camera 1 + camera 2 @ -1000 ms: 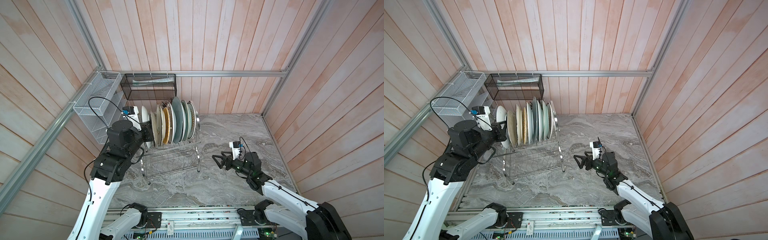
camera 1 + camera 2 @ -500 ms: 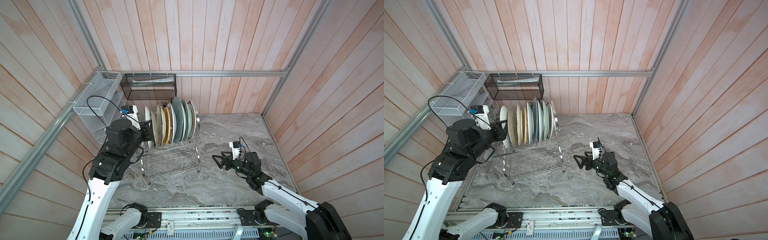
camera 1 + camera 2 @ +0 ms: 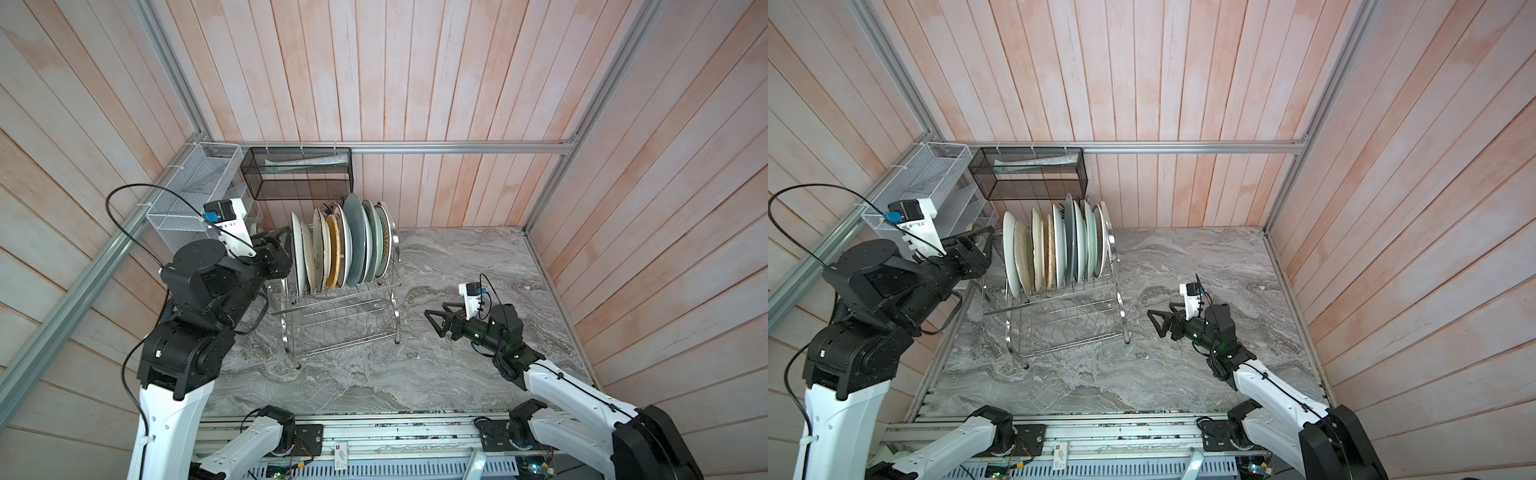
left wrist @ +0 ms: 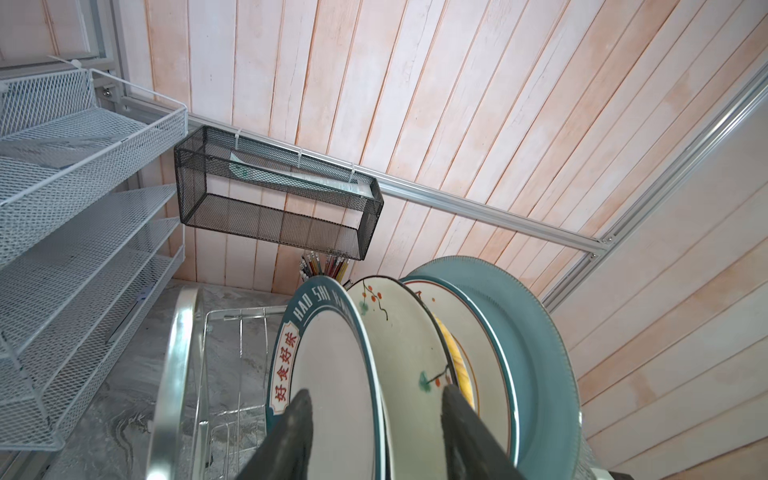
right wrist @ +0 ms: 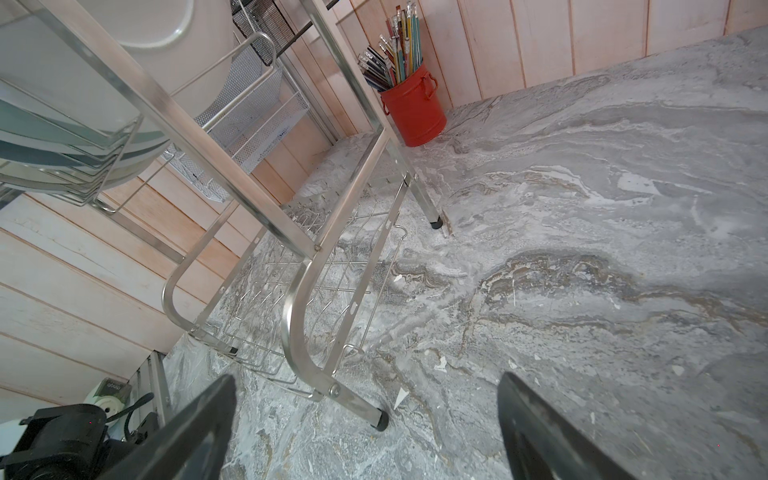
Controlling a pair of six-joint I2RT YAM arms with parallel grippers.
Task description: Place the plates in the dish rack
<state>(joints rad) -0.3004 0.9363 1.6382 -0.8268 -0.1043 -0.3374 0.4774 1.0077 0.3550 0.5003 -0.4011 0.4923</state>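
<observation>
left gripper [image 4: 376, 390] has opened beside the upright teal-rimmed plate [image 4: 332, 365].

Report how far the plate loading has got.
Done: the plates stand upright in the upper tier of the dish rack. In hand: left tool open astride the green-rimmed end plate; right tool open, empty. Left: seemingly only withdrawal; no loose plate shows on the table.

Shiny metal dish rack [image 5: 289, 328], glossy plates [image 3: 355, 245]
</observation>
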